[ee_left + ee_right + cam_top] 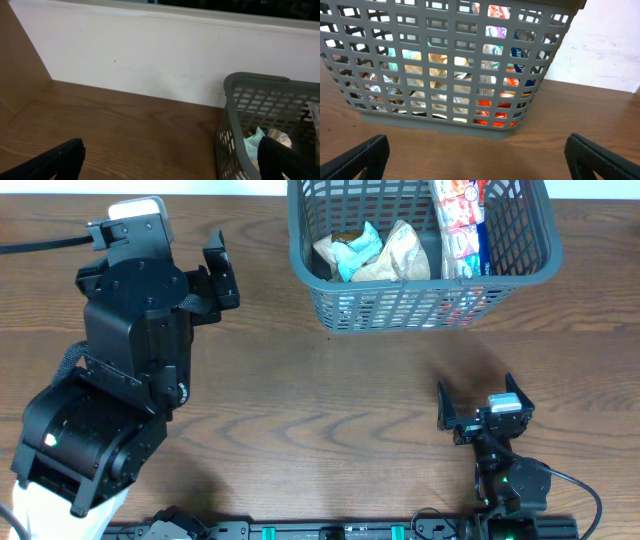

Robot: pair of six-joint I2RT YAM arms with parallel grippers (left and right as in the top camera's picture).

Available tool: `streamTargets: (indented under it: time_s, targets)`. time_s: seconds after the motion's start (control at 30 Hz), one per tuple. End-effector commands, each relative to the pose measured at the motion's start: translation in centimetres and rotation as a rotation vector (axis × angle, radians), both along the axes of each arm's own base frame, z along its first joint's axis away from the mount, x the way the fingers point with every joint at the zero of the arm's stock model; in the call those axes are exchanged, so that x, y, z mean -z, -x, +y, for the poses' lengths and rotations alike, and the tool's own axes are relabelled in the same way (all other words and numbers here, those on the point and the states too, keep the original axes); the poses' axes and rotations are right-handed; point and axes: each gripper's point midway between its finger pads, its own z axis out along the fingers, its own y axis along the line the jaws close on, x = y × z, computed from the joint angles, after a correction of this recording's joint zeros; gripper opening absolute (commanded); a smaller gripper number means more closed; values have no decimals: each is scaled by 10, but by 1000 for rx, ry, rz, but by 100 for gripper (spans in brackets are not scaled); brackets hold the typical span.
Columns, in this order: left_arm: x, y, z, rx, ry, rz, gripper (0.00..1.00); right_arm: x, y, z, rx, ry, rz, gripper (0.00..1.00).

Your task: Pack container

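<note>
Overhead
- left gripper [221, 274]: jaws spread wide, holding nothing, above the table [300, 400]
- right gripper [479, 402]: jaws spread wide, nothing between them, low over the wood
- container [420, 320]: on the table beyond the right gripper and slightly to its left, well apart from it; off to the side of the left gripper, near but not touching
- teal packet [355, 252]: inside the container, at the end nearest the left gripper
- tan packet [400, 255]: inside, just beside the teal packet
- red-and-white packet [460, 230]: long, lying inside along the end farthest from the left gripper

Left wrist
- fingers [60, 160]: two dark tips far apart at the lower corners, bare wood and the container's near corner between them
- container: ahead and to the right of the gripper, one corner of its rim and mesh in view
- teal packet: seen over the rim, just behind the right finger
- wall [150, 55]: white, straight ahead past the table edge

Right wrist
- fingers [602, 157]: set wide at both lower corners, gripping nothing
- container: straight ahead of the gripper, its lattice side filling the upper view, apart from the fingertips
- contents: packets show through the mesh, red ones towards the right
</note>
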Motion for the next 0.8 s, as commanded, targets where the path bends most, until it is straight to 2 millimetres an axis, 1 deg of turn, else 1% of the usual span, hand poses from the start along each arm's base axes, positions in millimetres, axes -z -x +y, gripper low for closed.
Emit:
streamTargets:
  time_s: [0.0, 0.13, 0.2, 0.33, 0.43, 0.63, 0.7, 0.77]
  targets:
    - [5, 3, 5, -11, -36, 31, 99, 0, 0, -4, 18, 15, -1, 99]
    - [18, 11, 7, -1, -64, 91, 99, 0, 0, -4, 18, 15, -1, 99]
    - [22, 14, 9, 2, -76, 101, 99, 0, 0, -4, 18, 15, -1, 99]
    - [26, 23, 24, -20, -58, 88, 99, 0, 0, -4, 18, 15, -1, 99]
    - [27, 25, 36, -23, 8, 36, 99, 0, 0, -4, 18, 15, -1, 99]
    - [29, 26, 48, 61, 80, -150, 99, 0, 0, -4, 18, 15, -1, 99]
    - [33, 31, 56, 61, 87, -214, 99, 0, 0, -4, 18, 15, -1, 99]
    - [45, 39, 69, 22, 87, -257, 99, 0, 0, -4, 18, 15, -1, 99]
